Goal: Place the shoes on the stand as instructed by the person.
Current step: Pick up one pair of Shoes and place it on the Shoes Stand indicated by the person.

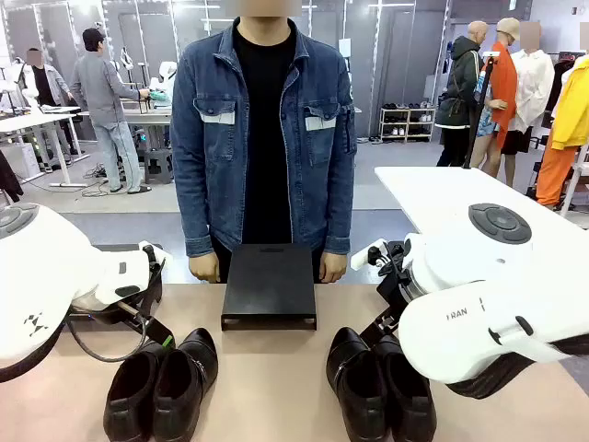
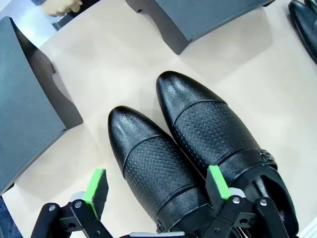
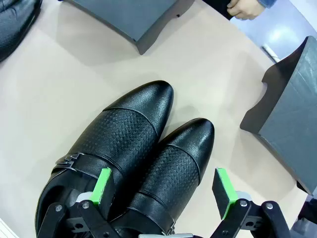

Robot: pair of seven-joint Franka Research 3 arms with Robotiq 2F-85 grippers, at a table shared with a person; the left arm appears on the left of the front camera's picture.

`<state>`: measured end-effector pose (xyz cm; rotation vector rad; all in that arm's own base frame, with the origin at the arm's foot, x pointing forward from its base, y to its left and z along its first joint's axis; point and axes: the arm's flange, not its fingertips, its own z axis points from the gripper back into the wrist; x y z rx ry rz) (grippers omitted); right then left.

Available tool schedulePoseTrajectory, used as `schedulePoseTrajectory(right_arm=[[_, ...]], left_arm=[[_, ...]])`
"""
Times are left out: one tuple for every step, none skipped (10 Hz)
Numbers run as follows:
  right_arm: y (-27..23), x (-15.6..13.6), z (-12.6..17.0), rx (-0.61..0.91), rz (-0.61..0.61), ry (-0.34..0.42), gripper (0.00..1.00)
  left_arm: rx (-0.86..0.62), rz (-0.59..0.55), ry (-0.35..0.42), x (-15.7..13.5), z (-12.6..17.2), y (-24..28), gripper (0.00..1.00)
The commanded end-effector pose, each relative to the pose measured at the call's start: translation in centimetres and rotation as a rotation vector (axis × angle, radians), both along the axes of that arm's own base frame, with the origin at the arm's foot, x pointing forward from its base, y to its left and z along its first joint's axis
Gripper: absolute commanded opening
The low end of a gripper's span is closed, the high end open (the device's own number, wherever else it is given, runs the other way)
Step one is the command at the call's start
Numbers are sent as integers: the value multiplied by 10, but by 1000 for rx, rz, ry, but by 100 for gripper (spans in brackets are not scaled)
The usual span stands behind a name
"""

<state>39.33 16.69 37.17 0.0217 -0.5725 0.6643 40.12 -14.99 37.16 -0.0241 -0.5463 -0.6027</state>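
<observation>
Two pairs: left shoes (image 1: 161, 382), right shoes (image 1: 357, 376), black stand (image 1: 268, 285) between; person (image 1: 267, 138) behind; left fingers (image 2: 96, 191), right fingers (image 3: 225, 191) spread.

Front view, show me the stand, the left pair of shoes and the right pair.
stand (image 1: 269, 281): front view, middle of its flat top.
left pair (image 1: 182, 376): front view, upper of the shoe nearer the middle.
right pair (image 1: 354, 379): front view, upper of the shoe nearer the middle.

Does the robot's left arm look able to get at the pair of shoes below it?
Probably yes: the left gripper hangs open over that pair of shoes, its green pads either side of one shoe, with nothing in between.
</observation>
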Motion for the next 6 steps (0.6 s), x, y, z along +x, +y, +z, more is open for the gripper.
schedulePoseTrajectory(right_arm=[[0, 0, 0, 0, 0, 0, 100], [0, 0, 0, 0, 0, 0, 100], [0, 0, 0, 0, 0, 0, 100], [0, 0, 0, 0, 0, 0, 100], [0, 0, 0, 0, 0, 0, 100], [0, 0, 0, 0, 0, 0, 100]], left_arm=[[0, 0, 0, 0, 0, 0, 100], [0, 0, 0, 0, 0, 0, 100], [0, 0, 0, 0, 0, 0, 100], [0, 0, 0, 0, 0, 0, 100], [0, 0, 0, 0, 0, 0, 100], [0, 0, 0, 0, 0, 0, 100]])
